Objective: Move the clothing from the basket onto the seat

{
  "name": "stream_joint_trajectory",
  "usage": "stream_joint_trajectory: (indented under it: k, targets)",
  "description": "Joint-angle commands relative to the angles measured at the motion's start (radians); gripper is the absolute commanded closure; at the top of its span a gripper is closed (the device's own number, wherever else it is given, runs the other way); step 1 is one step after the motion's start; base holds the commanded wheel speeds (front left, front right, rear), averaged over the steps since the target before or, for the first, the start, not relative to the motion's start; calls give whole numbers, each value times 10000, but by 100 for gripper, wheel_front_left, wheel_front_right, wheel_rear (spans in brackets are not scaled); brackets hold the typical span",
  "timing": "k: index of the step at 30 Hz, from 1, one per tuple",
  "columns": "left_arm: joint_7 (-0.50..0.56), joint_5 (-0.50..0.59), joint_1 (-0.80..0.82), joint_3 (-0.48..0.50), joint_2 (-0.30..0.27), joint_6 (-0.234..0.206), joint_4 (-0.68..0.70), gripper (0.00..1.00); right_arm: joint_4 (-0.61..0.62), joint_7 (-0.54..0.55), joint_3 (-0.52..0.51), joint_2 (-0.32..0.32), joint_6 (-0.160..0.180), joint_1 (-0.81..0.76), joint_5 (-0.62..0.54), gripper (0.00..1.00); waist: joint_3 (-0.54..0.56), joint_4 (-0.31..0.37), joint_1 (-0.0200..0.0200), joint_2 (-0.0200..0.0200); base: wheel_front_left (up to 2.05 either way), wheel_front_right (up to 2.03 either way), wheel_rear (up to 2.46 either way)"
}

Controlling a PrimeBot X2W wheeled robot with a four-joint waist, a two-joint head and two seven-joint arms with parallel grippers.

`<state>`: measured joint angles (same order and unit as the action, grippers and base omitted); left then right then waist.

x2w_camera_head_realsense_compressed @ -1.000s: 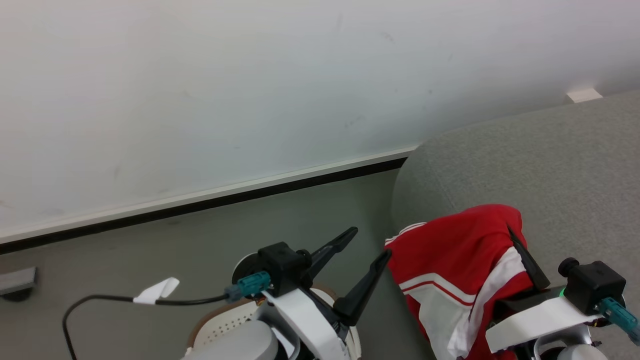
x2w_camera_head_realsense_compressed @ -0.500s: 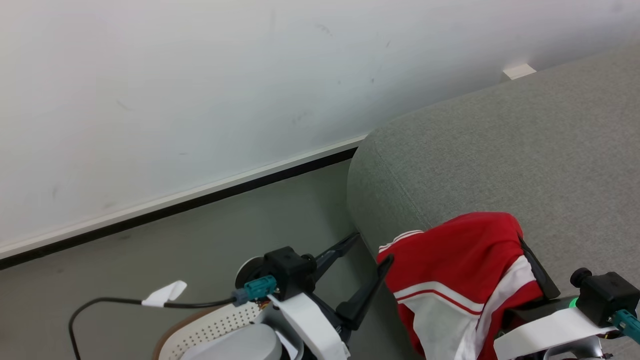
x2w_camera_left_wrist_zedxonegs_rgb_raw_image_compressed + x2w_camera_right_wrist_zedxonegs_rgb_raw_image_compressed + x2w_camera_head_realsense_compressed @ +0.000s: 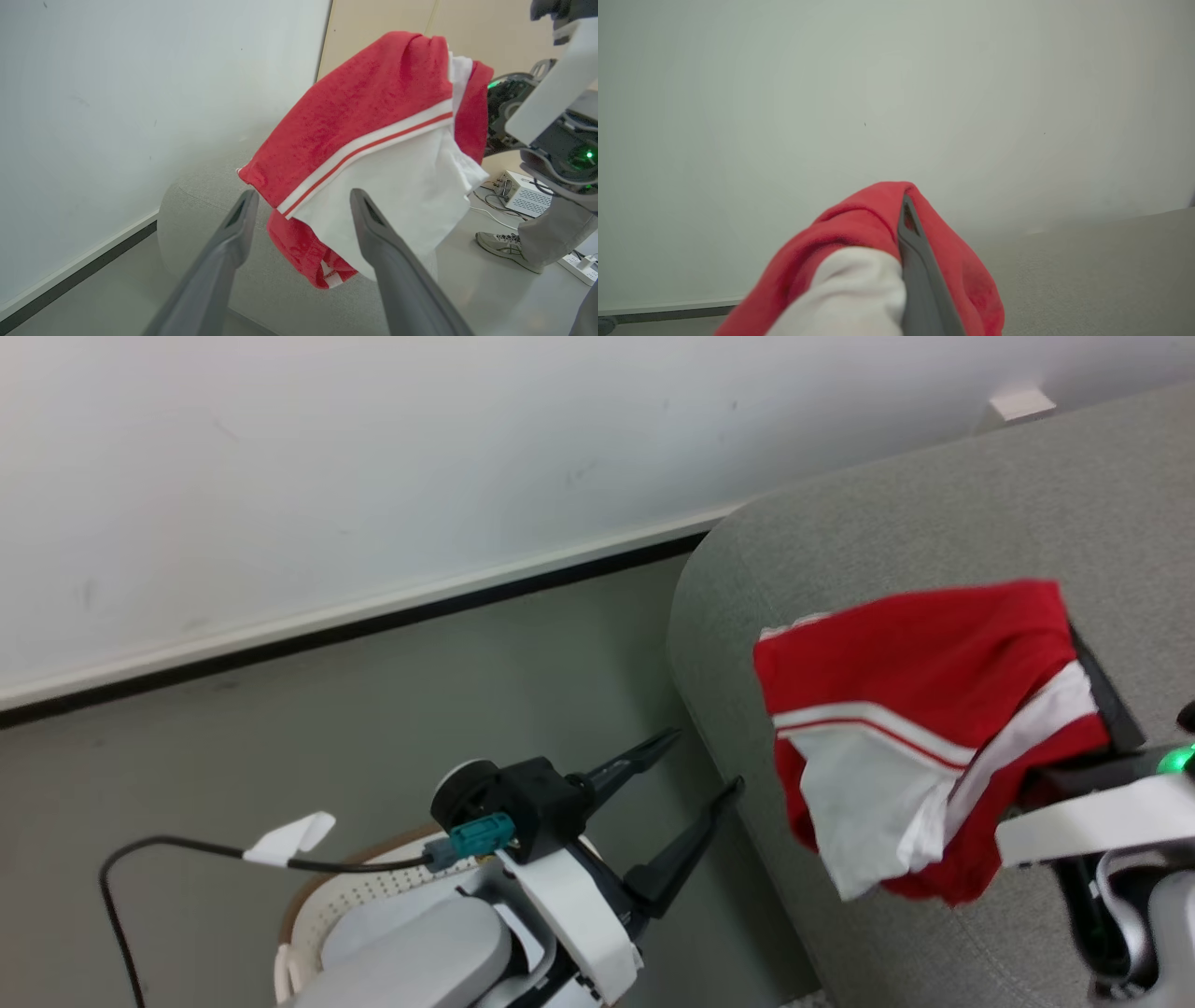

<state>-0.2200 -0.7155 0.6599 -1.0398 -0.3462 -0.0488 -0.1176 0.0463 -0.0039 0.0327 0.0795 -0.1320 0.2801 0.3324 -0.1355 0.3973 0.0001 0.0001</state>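
Clothing (image 3: 915,709) is clamped in the right gripper (image 3: 1088,663). One dark finger (image 3: 908,224) lies bare along the top of the red fold in the right wrist view, and the other is buried under the fabric, so the gap between the two cannot be read directly. The garment hangs from that grip with the red part uppermost. A white stripe with a thin red line crosses it, and a white panel droops below. It is held over the seat (image 3: 934,495), near the seat's rounded left end. Whether the lowest hem touches the grey upholstery cannot be told. Left gripper (image 3: 706,761) is wide apart and holds nothing. Its fingers point toward the seat's left end, and in the head view the nearer tip lies just beside the seat's edge. In the left wrist view the clothing (image 3: 364,107) hangs beyond the two spread fingers, apart from them. The basket (image 3: 369,894), cream with rows of holes and a brown rim, sits on the floor beneath the left arm, largely covered by it. A black cable with a white tag (image 3: 280,840) loops over the floor beside the basket. The left wrist view also shows a person's shoe (image 3: 502,245) and trouser leg (image 3: 546,233) on the floor beyond the seat, and a small white box (image 3: 523,193) with wires.
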Motion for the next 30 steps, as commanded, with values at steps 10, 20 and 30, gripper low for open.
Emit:
stream_joint_trajectory:
  k: [10, 20, 30]
  targets:
    - [722, 494, 1087, 242, -1251, 160, 1231, 0, -443, 1144, -2171, 1259, 25, 3878, -329, 100, -3071, -1088, -1, -1, 0, 0, 0]
    - [922, 559, 1634, 882, -2256, -120, 2143, 0, -2972, 1104, -4154, 2618, 25, 6491, -651, 100, -5056, -1678, -1, -1, 0, 0, 0]
    - [785, 603, 1686, 1113, -2815, -91, 2306, 0, -6849, 1425, -4422, 2769, 25, 5867, -2554, 100, -5503, -2068, -1, -1, 0, 0, 0]
